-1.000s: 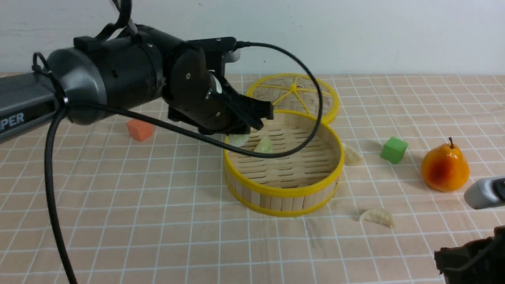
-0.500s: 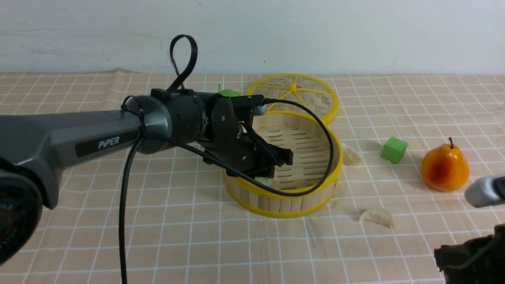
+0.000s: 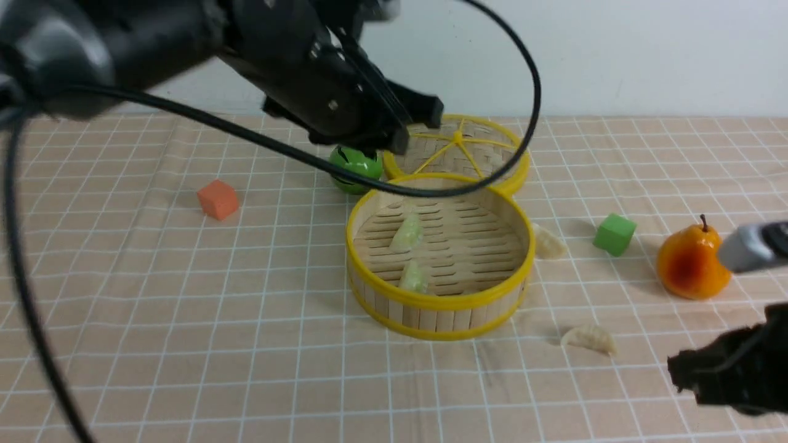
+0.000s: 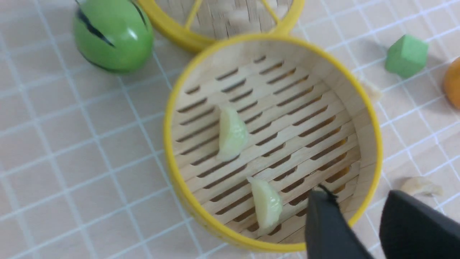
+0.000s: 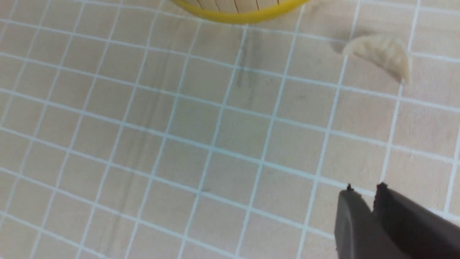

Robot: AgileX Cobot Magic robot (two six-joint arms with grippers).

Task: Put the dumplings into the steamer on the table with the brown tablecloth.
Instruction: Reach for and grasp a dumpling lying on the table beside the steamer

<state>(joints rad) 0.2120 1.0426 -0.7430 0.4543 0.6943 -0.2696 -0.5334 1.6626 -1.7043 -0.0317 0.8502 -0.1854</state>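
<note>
The steamer (image 3: pixel 381 289) stands mid-table on the brown grid tablecloth (image 3: pixel 184 320). Two pale green dumplings (image 3: pixel 407 234) (image 3: pixel 414 277) lie on its slatted floor, also in the left wrist view (image 4: pixel 233 133) (image 4: pixel 266 203). One cream dumpling (image 3: pixel 550 242) rests against the steamer's right wall. Another (image 3: pixel 590 338) lies on the cloth front right, also in the right wrist view (image 5: pixel 381 54). My left gripper (image 3: pixel 415 126) hangs open and empty above the steamer's far rim; its jaws (image 4: pixel 355 192) stand apart. My right gripper (image 3: pixel 677 369) (image 5: pixel 364 189) is slightly open and empty, low at the front right.
The flat lid (image 3: pixel 458 151) lies behind the steamer, with a green round fruit (image 3: pixel 354 166) beside it. An orange cube (image 3: pixel 217 199) sits at the left. A green cube (image 3: pixel 614 234) and an orange pear (image 3: pixel 692 261) sit at the right.
My left gripper was low inside the steamer and has risen up and back, leaving a second green dumpling on the slats. My right arm has shifted slightly.
</note>
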